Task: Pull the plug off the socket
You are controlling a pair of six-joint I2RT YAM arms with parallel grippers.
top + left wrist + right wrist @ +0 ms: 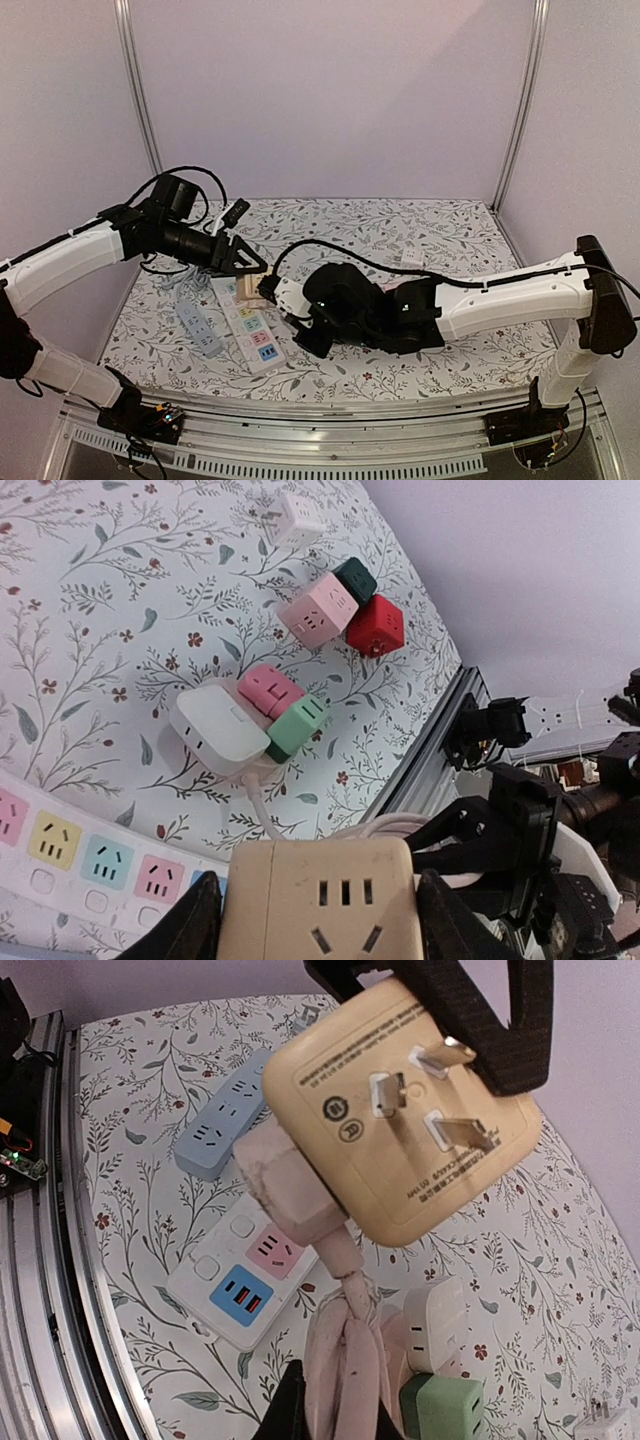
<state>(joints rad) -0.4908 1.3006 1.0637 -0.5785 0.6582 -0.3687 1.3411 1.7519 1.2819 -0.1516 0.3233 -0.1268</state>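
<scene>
A beige cube socket (400, 1110) hangs above the table with its three metal prongs facing the right wrist camera. My left gripper (320, 920) is shut on it, a black finger (190, 925) against each side; in the top view this gripper (255, 270) is left of centre. A pale pink plug (290, 1185) sits pressed into the cube's side. Its pink cord (350, 1350) runs down in a knotted bundle. My right gripper (380, 1425) is shut on that bundle just below the plug, and in the top view it (298, 318) is to the right of the cube and nearer the front.
Under the grippers lie a white power strip with coloured outlets (252, 325) and a blue-grey strip (198, 328). A white adapter with pink and green cubes (225, 725) and a cluster of pink, green and red cubes (335, 605) are nearby. The metal rail (50, 1260) marks the table's near edge.
</scene>
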